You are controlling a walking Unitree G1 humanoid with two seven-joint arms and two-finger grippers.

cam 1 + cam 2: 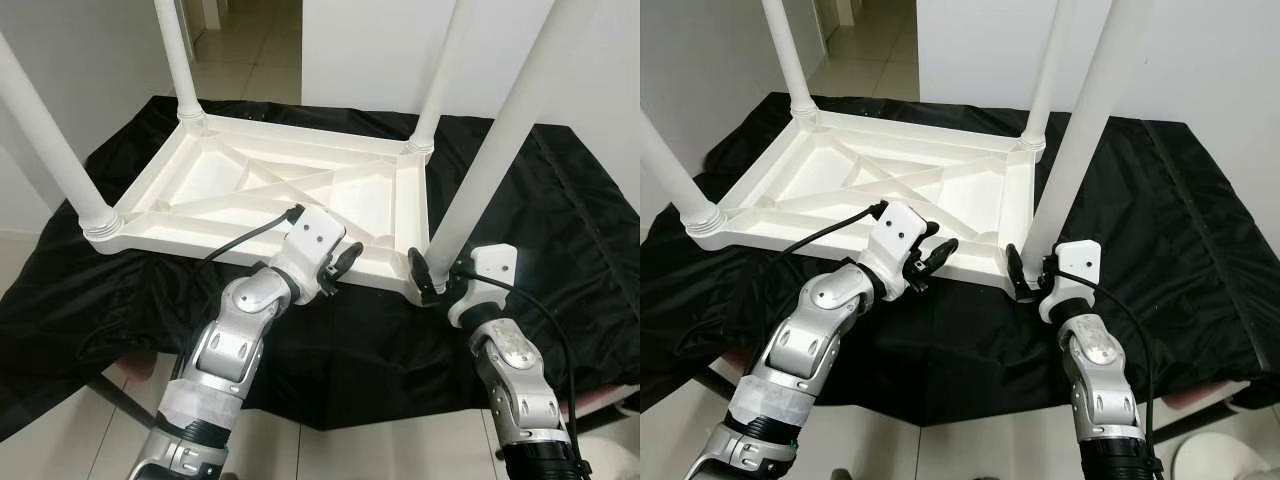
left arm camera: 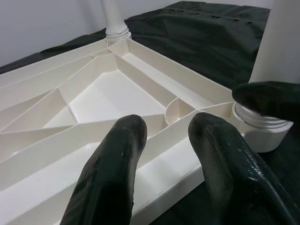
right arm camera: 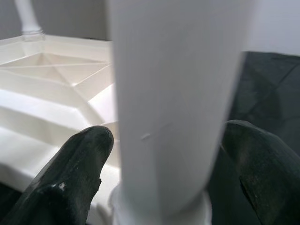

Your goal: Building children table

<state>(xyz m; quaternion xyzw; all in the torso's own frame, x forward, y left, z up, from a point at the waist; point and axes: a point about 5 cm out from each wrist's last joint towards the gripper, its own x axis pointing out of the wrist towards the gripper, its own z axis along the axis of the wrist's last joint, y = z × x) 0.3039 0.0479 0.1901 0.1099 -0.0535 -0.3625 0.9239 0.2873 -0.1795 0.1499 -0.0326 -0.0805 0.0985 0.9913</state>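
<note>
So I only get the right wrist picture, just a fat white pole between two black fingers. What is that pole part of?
Observer: It is one leg of a white table lying upside down on a black cloth.
Operator: Are the other legs on?
Observer: Yes, three more legs stand at the other corners, for instance the far left one.
Operator: Where exactly is the right gripper?
Observer: The right gripper sits low on the leg, close to its base, with a finger on either side.
Operator: And the other arm?
Observer: The left gripper is open at the table's near edge, beside that leg.
</note>
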